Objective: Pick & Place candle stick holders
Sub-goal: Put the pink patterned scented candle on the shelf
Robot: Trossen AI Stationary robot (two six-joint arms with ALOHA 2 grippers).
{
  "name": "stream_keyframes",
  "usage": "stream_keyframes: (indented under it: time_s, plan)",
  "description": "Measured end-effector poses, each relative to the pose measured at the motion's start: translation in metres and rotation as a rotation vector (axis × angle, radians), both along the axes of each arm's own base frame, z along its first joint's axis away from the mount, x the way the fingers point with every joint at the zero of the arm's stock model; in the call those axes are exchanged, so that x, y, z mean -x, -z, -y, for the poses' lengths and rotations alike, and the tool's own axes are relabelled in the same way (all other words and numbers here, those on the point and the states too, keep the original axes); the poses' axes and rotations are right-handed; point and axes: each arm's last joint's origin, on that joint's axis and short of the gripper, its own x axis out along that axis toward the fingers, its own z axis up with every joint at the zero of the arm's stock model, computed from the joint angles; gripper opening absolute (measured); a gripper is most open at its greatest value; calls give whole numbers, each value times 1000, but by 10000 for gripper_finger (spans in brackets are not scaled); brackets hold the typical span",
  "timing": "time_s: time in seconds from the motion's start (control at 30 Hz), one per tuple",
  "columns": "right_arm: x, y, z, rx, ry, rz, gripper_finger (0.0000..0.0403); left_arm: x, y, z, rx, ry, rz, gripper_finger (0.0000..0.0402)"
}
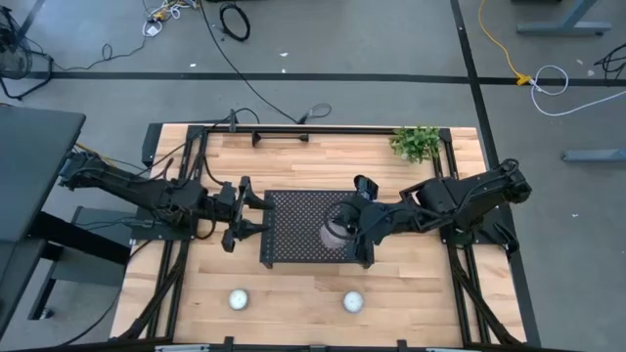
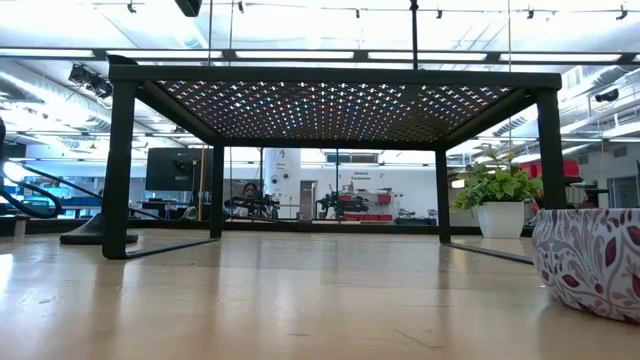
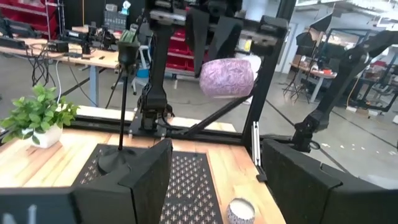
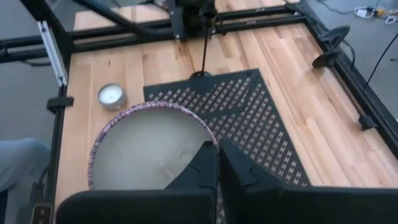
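Checked in on the rig remotely. One candle stick holder [image 3: 124, 93] I could spot was standing upright on the black perforated tray [image 1: 293, 244], its round base near the tray's edge on the right arm's side.

The left gripper [image 1: 240, 212] sat right at the opposite edge of the tray. Its fingers were spread apart with nothing between them.

The right gripper [image 1: 344, 227] was over the middle of the tray, pinched tight on the rim of a patterned cup [image 3: 228, 77] and holding it up in the air above the mesh.

Two little candles [image 1: 238, 299] [image 1: 353, 302] sat on the wood in front of the tray, and a potted plant [image 1: 418, 143] was behind it, toward the right arm's side.
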Motion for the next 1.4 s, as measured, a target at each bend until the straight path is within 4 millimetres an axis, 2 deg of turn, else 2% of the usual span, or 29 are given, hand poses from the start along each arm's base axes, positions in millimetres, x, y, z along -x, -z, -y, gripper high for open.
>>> stream_keyframes:
  time_s: [0.43, 0.7, 1.0, 1.4]
  plan:
    - [-18, -2, 12, 43, -22, 79, 0, -18, 7, 5, -4, -1, 19, 252]
    - [-42, 17, 23, 40, -45, 25, 0, -24, 9, 6, 2, -2, 38, 252]
    - [-50, 17, 33, 50, -35, 49, 0, -29, 12, 9, 8, 40, 29, 252]
    - [-66, 34, 32, 43, -75, 17, 0, -46, 22, 6, -10, -28, -15, 252]
